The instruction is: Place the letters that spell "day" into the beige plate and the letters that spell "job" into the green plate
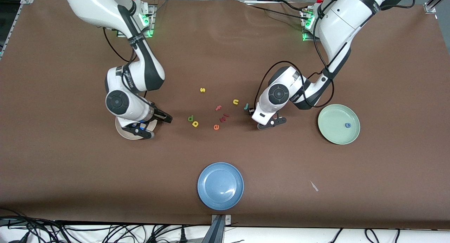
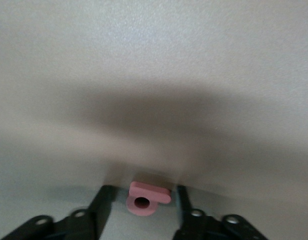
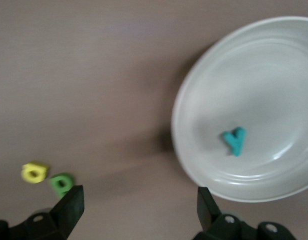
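With the teal y (image 3: pixel 235 140) lying in the beige plate (image 3: pixel 204 80) under the spread right gripper (image 3: pixel 138 212), the pink b (image 2: pixel 146 198), bracketed on the table by the left gripper's (image 2: pixel 142 207) unclosed fingers, is best squeezed squarely before being lifted toward the green plate (image 1: pixel 334 137).

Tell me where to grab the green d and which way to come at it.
Pinch the green d across its round bowl, coming straight down: it lies flat on the table. The yellow a sits close beside it, nearer the camera, so probably keep the fingers off that side.
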You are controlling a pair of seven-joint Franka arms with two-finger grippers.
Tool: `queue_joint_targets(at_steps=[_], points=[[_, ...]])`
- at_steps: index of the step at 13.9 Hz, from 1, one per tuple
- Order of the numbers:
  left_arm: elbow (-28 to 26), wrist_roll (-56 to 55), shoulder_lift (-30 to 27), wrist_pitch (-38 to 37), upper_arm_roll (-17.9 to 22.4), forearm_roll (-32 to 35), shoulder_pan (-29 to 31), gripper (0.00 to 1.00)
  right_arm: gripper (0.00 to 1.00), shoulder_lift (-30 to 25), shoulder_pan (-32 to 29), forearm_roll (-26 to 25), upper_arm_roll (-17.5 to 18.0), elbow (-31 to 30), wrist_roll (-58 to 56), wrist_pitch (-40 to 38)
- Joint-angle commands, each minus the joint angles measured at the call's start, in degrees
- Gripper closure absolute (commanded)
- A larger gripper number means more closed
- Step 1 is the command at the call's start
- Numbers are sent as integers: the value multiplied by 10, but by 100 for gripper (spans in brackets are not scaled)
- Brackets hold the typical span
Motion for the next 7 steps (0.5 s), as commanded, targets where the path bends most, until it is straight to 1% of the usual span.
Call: queue_joint_targets(at_steps=[1, 2, 3, 4, 5, 6, 7], points=[[6, -15, 6, 1, 3, 22, -4, 72, 0, 23, 22, 2, 0, 50, -11, -10], [6, -14, 5, 1, 3, 22, -4, 82, 0, 36, 23, 6, 1, 57, -12, -7], [6, -12, 4, -1, 3, 22, -4, 92, 1, 49, 29, 11, 10, 63, 7, -1], [6, -11, 0, -4, 3, 22, -1, 92, 1, 59, 44, 12, 16, 67, 38, 18], [6, -8, -7, -9, 2, 22, 7, 92, 1, 61, 45, 14, 17, 67, 64, 44], [6, -5, -27, -21, 2, 22, 12, 92, 1, 68, 49, 15, 19, 67, 74, 59], [8, 4, -46, -58, 0, 21, 24, 92, 1, 77, 60, 14, 20, 67, 99, 74]])
